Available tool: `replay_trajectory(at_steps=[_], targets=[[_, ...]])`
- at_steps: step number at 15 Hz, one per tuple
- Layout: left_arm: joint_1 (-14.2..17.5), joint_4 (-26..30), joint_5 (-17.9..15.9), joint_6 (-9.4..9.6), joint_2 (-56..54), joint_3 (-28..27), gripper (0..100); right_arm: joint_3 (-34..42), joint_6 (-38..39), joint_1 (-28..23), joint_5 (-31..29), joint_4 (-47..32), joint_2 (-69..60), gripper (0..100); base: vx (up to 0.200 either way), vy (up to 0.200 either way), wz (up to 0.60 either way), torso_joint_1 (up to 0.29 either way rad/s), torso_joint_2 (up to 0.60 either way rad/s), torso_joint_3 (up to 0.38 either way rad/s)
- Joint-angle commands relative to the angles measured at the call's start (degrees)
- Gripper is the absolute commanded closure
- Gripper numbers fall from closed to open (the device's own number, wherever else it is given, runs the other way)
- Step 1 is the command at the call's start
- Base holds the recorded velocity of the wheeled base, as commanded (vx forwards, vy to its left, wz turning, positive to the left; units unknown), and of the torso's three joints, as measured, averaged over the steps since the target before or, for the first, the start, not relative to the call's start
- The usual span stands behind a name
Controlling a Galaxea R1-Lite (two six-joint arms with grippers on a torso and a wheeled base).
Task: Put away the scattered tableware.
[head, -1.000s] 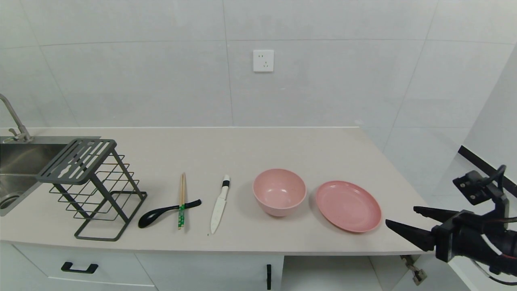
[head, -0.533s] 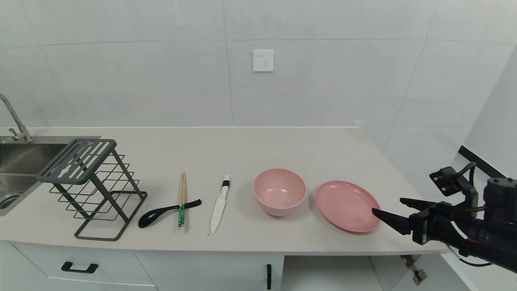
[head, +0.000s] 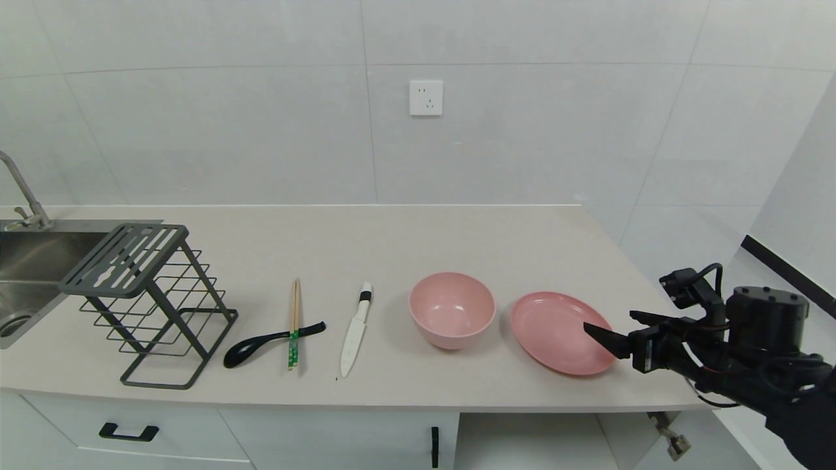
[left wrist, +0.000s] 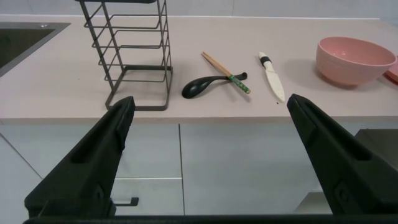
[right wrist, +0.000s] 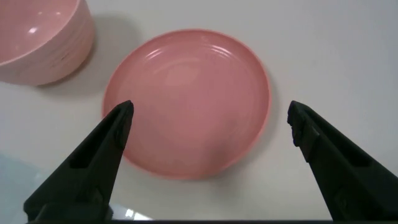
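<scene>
1. The right gripper [head: 610,323] is hovering, jaws spread apart, at the right edge of the pink plate [head: 552,329] on the counter [head: 392,241].
2. The left gripper [left wrist: 209,99] is hanging, jaws spread, before the counter.

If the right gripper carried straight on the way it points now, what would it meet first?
Most likely the pink plate: the open right gripper points at its right rim. Its height above the counter is unclear.
</scene>
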State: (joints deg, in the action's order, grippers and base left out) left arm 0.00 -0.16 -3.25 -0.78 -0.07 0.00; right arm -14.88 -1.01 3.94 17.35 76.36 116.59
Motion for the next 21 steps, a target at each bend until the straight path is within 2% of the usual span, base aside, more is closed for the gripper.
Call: replay_trajectory(at_steps=[1,10,20,21], targets=[[0.00,-0.02,0.00,-0.01,0.07,0.00,0,-3.57,0.22,-0.51,-0.03,0.10,4.96,0,0.000,0.000,0.00,0.000,0.00,0.000],[0.00,-0.02,0.00,-0.01,0.07,0.00,0,-9.02,0.05,-1.83,-0.12,0.10,12.08,0,0.000,0.000,0.00,0.000,0.00,0.000],[0.00,-0.02,0.71,-0.10,0.07,0.00,0,-9.99,-0.75,-0.33,-0.03,0.19,16.65,0,0.000,0.000,0.00,0.000,0.00,0.000],[0.00,-0.02,0.71,-0.10,0.07,0.00,0,-9.99,-0.75,-0.33,-0.03,0.19,16.65,100,0.000,0.000,0.00,0.000,0.00,0.000]])
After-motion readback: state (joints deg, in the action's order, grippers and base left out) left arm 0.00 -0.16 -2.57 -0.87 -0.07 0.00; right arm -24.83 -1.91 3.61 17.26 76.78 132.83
